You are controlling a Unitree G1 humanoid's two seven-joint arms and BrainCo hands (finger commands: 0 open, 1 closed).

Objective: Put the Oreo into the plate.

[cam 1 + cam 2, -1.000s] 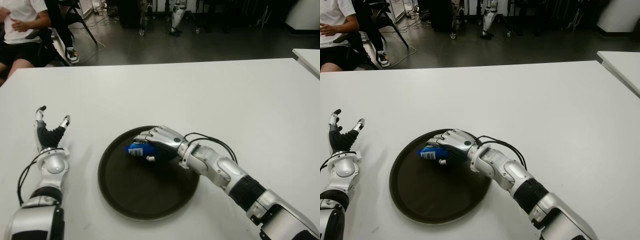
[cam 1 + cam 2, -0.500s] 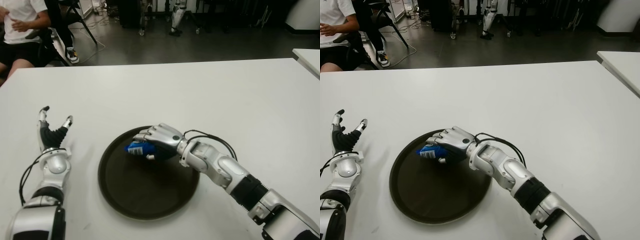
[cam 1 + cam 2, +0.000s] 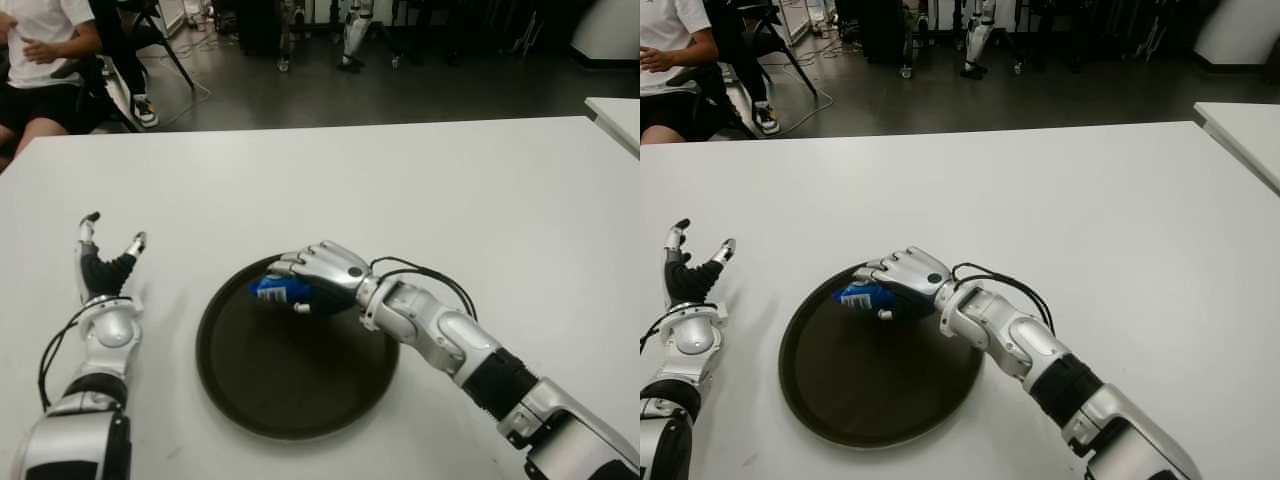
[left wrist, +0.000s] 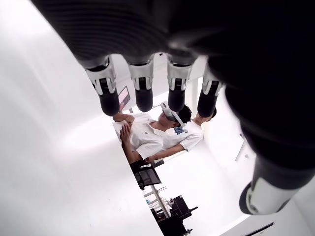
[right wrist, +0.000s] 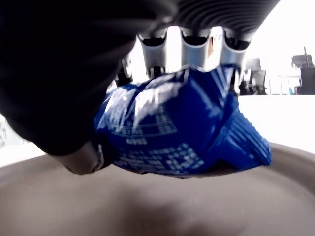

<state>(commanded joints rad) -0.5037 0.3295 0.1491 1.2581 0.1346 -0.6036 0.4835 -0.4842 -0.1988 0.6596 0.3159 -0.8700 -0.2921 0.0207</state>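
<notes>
The blue Oreo packet (image 3: 275, 291) is in my right hand (image 3: 318, 276), whose fingers are curled over it above the far left part of the dark round plate (image 3: 300, 395). In the right wrist view the packet (image 5: 182, 130) fills the palm just above the plate's brown surface (image 5: 162, 206); contact with the plate cannot be told. My left hand (image 3: 100, 262) stands to the left of the plate with its fingers spread and nothing in them.
The plate lies on a white table (image 3: 430, 190). A second white table (image 3: 615, 112) shows at the far right edge. A seated person (image 3: 40, 50) is beyond the table's far left corner, with chairs and stands on the dark floor behind.
My right hand with the Oreo packet has lifted slightly and shifted toward the plate's far rim. The left hand has barely moved.
</notes>
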